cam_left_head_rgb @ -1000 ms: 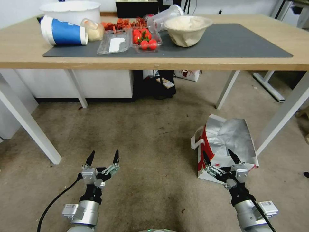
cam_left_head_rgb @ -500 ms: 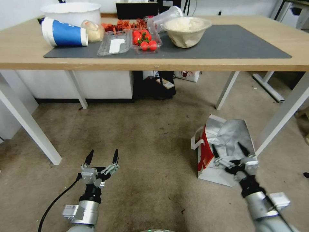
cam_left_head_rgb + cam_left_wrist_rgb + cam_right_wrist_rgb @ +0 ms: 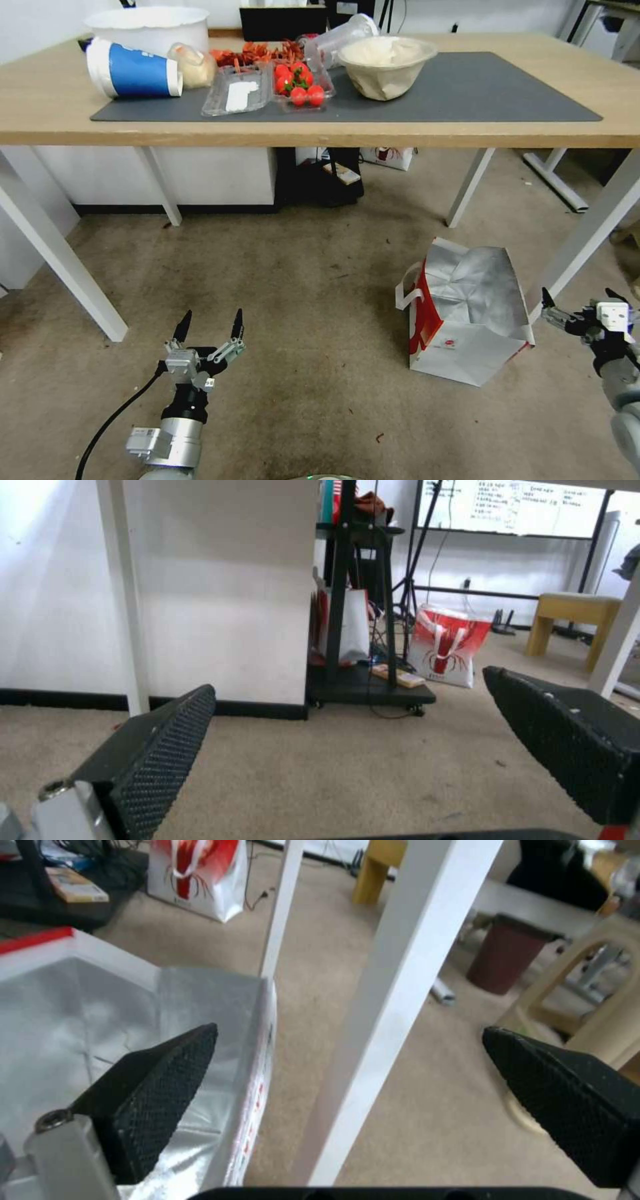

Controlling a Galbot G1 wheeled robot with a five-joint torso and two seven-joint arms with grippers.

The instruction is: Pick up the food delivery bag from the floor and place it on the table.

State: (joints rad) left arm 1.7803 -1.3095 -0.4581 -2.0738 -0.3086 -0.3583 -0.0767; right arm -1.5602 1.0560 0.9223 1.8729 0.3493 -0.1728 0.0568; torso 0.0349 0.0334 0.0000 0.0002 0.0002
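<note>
The right gripper (image 3: 579, 307) has swung off the food delivery bag (image 3: 467, 313) toward a table leg (image 3: 587, 240), jaws open (the left gripper's (image 3: 208, 325) too); the bag remains on the floor (image 3: 300, 280), ungrasped.

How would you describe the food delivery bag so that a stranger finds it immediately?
Look at the carpet in front of the light-wood table, beside its near right white leg. The food delivery bag stands there open, boxy and white, with a red side, white strap handles and crinkled silver foil lining.

Silver arms, black textured fingers (image 3: 160, 750), black cable (image 3: 113, 417)
</note>
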